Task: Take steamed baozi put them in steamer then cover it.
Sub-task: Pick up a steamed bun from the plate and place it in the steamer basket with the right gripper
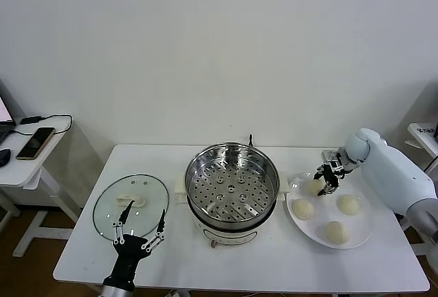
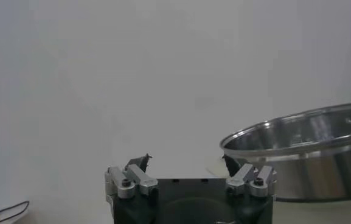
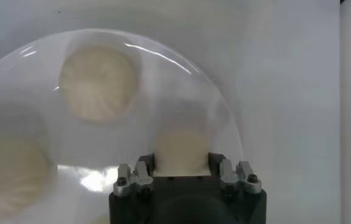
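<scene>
The steamer (image 1: 233, 184), a shiny steel pot with a perforated tray, stands uncovered and holds no buns at the table's middle. Its cover, a clear glass lid (image 1: 130, 204) with a cream handle, lies flat to the left. My left gripper (image 1: 140, 232) hovers open above the lid's near edge; the left wrist view shows the left gripper (image 2: 187, 164) holding nothing, with the steamer (image 2: 303, 146) beyond. My right gripper (image 1: 327, 179) is shut on a baozi (image 1: 313, 186) at the far left of the white plate (image 1: 363, 232). That baozi (image 3: 182, 143) sits between the right gripper's (image 3: 181, 161) jaws.
Three other baozi (image 1: 302, 209) (image 1: 349, 204) (image 1: 336, 232) lie on the plate; two of these baozi (image 3: 98, 82) (image 3: 11, 170) show in the right wrist view. A side table (image 1: 20, 163) with a phone (image 1: 35, 143) stands at the far left.
</scene>
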